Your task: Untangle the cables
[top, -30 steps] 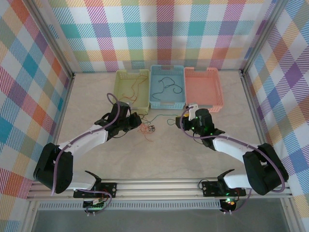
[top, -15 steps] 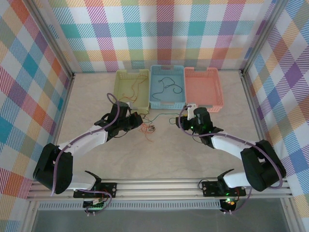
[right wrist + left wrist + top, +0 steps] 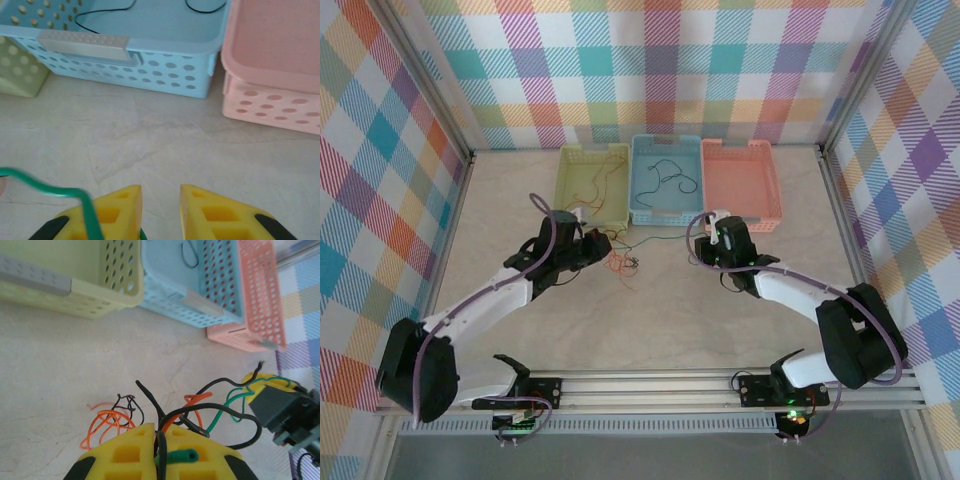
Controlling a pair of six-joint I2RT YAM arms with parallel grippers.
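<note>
Above table [image 3: 650,320], left end effector [image 3: 158,432] clamps cables [image 3: 180,456].

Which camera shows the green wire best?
Left wrist: the green wire runs clearly from the left pincer to the right pincer. Right wrist shows a blurry close piece; top external shows a faint thin line.

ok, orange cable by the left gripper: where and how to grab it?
I'd take the orange cable by its flat coil on the table, at the edge away from the small black curl. Come straight down, jaws across the strands: it lies too flat and thin for a side approach. Its other part arches into the bundle the left gripper is shut on, so likely worse there.
</note>
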